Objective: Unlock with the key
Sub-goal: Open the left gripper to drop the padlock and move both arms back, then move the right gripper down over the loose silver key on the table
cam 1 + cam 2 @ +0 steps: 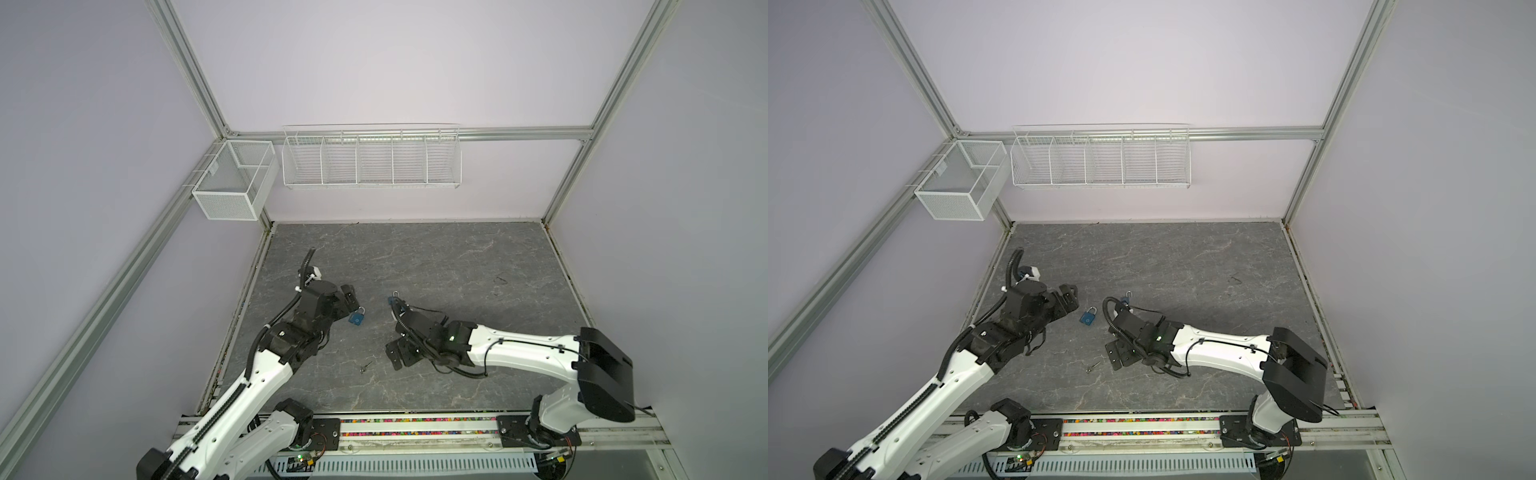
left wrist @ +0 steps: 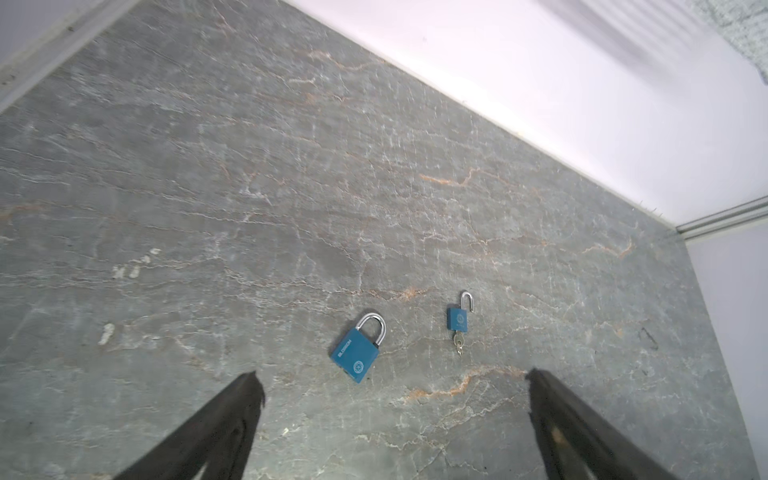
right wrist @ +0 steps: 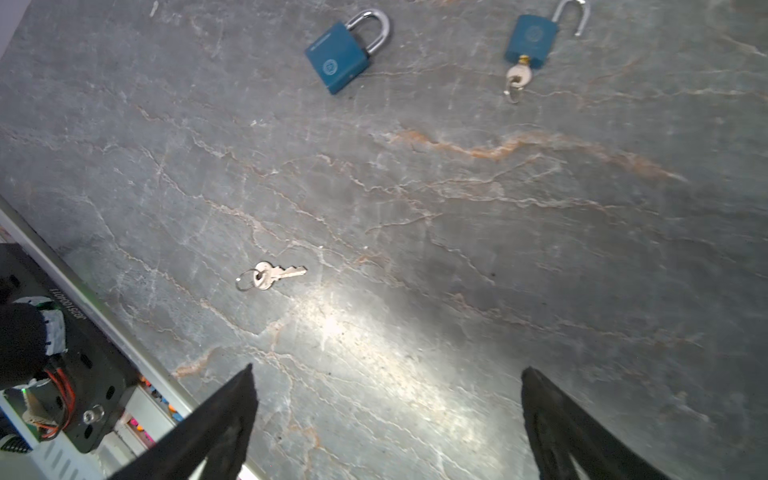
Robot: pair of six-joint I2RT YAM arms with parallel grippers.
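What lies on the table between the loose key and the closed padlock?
Nothing: the right wrist view shows only bare tabletop between the loose key and the closed padlock.

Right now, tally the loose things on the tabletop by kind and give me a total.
Padlocks: 2, the shut padlock and the open padlock.
Keys: 2, the loose key and the inserted key, which sits in the open padlock.
Total: 4.

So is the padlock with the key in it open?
Open: the padlock has its shackle lifted, one leg free of the body.
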